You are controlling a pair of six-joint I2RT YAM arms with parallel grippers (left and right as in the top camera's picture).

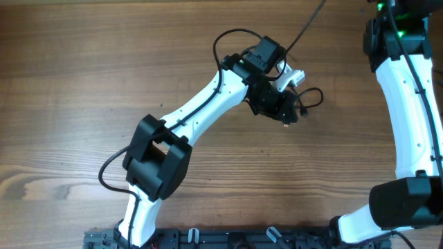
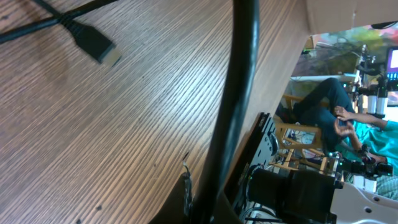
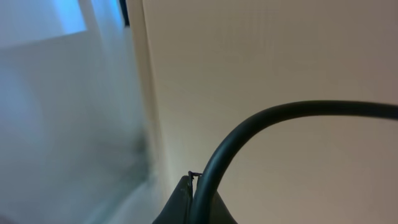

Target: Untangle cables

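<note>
The cables (image 1: 309, 97) lie as thin black loops on the wooden table, just right of my left gripper (image 1: 284, 113). One cord (image 1: 304, 28) runs from there up and off the top edge. In the left wrist view my left gripper (image 2: 205, 208) is shut on a black cable (image 2: 239, 93) that rises out of the jaws. A small plug end (image 2: 94, 43) lies on the wood nearby. In the right wrist view my right gripper (image 3: 198, 204) is shut and empty, held up off the table against a beige wall. This gripper is out of the overhead view.
My right arm's white links (image 1: 408, 104) run along the table's right side. The left arm (image 1: 201, 107) crosses the middle from its base (image 1: 138, 228) at the front edge. Beyond the table edge the left wrist view shows a seated person (image 2: 329, 112) and equipment.
</note>
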